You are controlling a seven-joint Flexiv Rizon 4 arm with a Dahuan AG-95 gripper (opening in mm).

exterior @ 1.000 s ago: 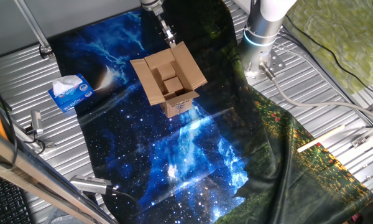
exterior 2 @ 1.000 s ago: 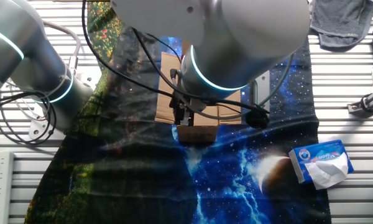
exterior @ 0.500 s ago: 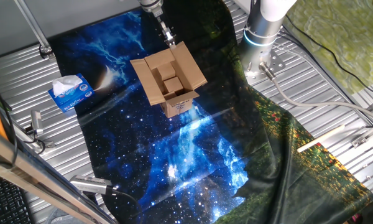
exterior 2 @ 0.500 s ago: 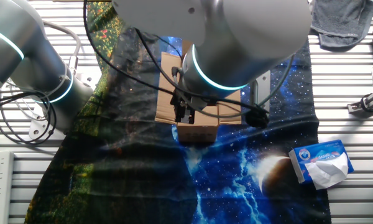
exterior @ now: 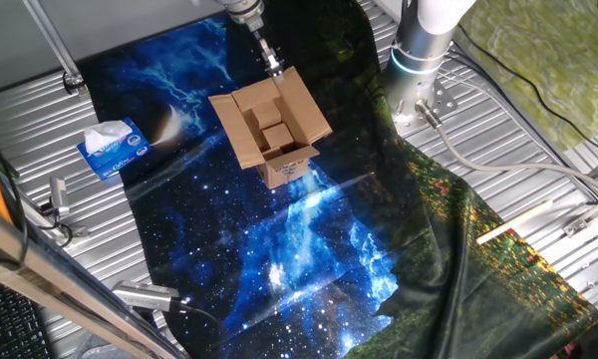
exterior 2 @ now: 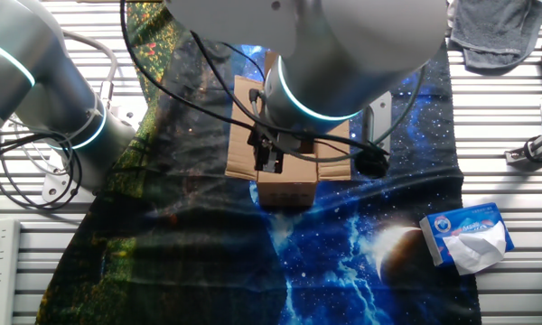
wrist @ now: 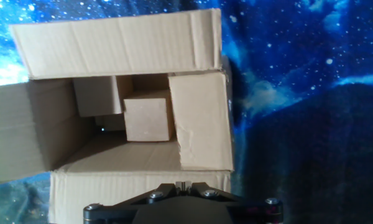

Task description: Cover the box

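Box (exterior: 274,135) is the thing I watch, and it has not changed in the last second. It stands in the same spot on the starry cloth (exterior: 279,259), three flaps are still spread outward, one is folded inward, and the opening is still partly uncovered.

What did change is small and is only at the hand (exterior: 271,58). In the other fixed view the hand (exterior 2: 269,159) has moved a little, from the front wall of the box toward its far edge, and the big arm link above it moved with it. In the first fixed view the hand now sits just at the far flap (exterior: 261,100), very near or perhaps touching; I cannot tell which. In the hand view I see the closed fingertips at the bottom edge. It holds nothing that I can see.

Looking down into the box (wrist: 118,43), I see a smaller cardboard block (wrist: 147,118) inside, below the rim.

My judgement is that one flap is already folded inward, so the covering has begun. The hand seems to be lining up on the far flap to push it inward.

Well to the side of the box, the tissue box (exterior: 113,150) lies on the table (exterior: 538,150), not involved.
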